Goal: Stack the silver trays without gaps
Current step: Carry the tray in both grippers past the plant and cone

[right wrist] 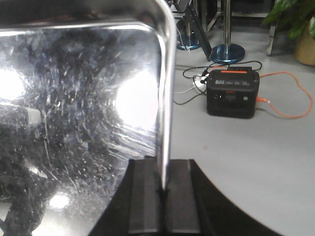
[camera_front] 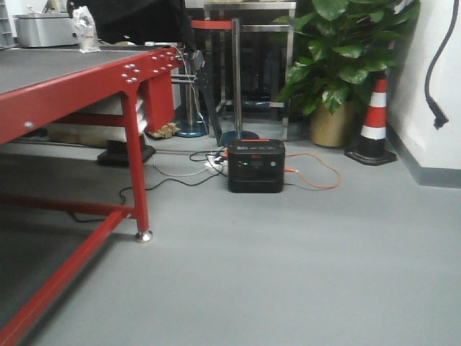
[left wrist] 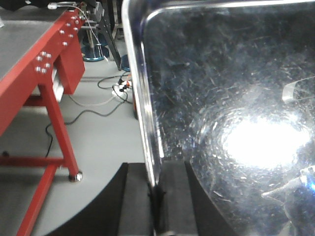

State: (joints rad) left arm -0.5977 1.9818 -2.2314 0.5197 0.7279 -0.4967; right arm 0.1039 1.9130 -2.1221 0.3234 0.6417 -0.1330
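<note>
left jaws and right jaws gripped opposite rims of one silver tray, seemingly mid-carry; next, it needed lowering level to nest flush.

No writing can be read in any of the views. The black box-shaped power station with an orange strip on top, standing on the grey floor, has a row of pale marks across the upper part of its front face. These marks show in both the front-facing view and the right wrist view. In both they are too small and blurred to make out as letters, numbers or a brand name.
</note>
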